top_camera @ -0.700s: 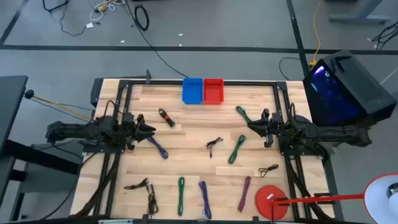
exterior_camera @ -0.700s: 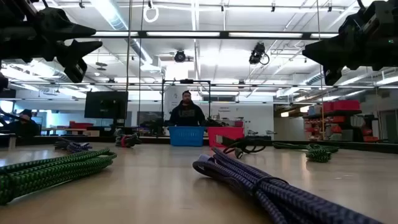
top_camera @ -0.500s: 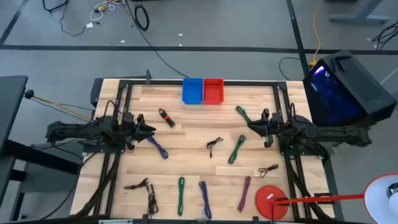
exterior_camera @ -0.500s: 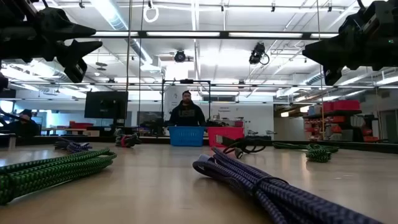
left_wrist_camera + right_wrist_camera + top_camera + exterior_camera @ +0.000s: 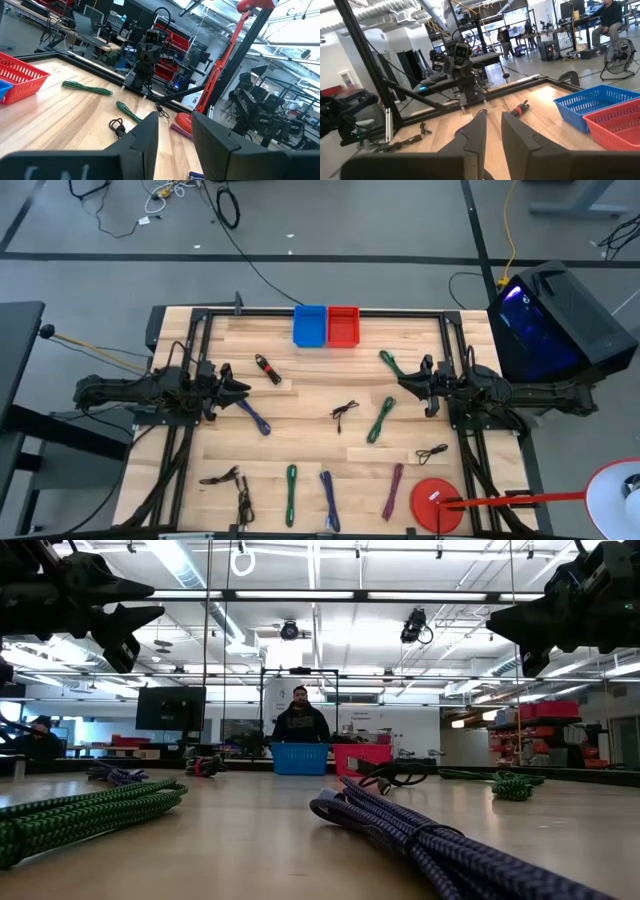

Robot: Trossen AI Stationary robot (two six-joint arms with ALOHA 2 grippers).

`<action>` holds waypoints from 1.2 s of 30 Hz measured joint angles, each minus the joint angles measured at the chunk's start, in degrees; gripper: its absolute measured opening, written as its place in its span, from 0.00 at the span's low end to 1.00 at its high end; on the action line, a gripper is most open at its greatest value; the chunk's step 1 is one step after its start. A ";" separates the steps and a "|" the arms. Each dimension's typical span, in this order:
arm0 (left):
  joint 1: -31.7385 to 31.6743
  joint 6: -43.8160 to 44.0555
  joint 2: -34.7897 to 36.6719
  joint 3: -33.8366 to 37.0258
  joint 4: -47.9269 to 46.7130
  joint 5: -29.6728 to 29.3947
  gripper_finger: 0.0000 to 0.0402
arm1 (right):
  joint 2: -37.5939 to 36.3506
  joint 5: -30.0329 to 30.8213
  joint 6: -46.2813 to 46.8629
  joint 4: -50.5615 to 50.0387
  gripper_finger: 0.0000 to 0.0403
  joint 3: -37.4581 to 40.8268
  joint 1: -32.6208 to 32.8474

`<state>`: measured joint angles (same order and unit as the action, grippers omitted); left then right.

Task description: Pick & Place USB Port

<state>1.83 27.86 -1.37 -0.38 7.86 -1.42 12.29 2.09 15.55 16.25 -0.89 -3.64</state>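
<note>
- Your left arm is held high and stretched out along the left side of the table (image 5: pixel 300 405), pointing toward the middle.
- Your left gripper (image 5: pixel 243 389) hangs in the air above the wood. Its two fingers (image 5: pixel 142 142) stand a little apart with a clear gap between them, and they hold nothing.
- A blue cable (image 5: pixel 255 417) lies on the table just beside the tip of your left gripper, not touching it.
- Your right arm lies the same way along the right side, pointing back toward the left arm.
- Your right gripper (image 5: pixel 405 382) is up in the air too. Its fingers (image 5: pixel 475 132) are close together with only a thin gap, and nothing is between them.
- A green cable (image 5: pixel 391 363) lies near the tip of your right gripper, toward the far edge.
- From the low camera you see both grippers high up, well above the table top.
- The cables are spread all over the table. A small black and red one (image 5: pixel 267 368) sits near the left gripper. A thin black one (image 5: pixel 345 414) and another green one (image 5: pixel 381 419) lie in the middle.
- More cables lie in a row along the near edge: a green one (image 5: pixel 291 493), a blue one (image 5: pixel 329 500) and a purple one (image 5: pixel 393 491).
- I cannot tell which piece is the USB part.
- A blue bin (image 5: pixel 310 326) and a red bin (image 5: pixel 343 326) sit side by side, touching, at the far edge.
- A red round disc (image 5: pixel 432 502) sits at the near right corner.
- A person (image 5: pixel 300 718) sits behind the bins, past the table.
</note>
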 joint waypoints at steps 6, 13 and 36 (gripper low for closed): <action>0.00 0.00 -0.02 0.00 0.00 -0.01 0.30 | 0.01 0.00 0.00 -0.01 0.16 0.00 -0.01; 0.00 -1.87 0.00 -0.01 0.00 -0.01 0.30 | 0.02 0.00 0.01 0.00 0.16 -0.01 0.00; -0.05 -6.01 -0.02 0.00 0.12 -5.80 0.30 | 0.02 1.85 -1.49 1.51 0.16 0.00 -0.04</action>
<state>1.78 21.85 -1.39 -0.38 7.97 -7.22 12.32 3.94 14.06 17.76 -0.89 -3.68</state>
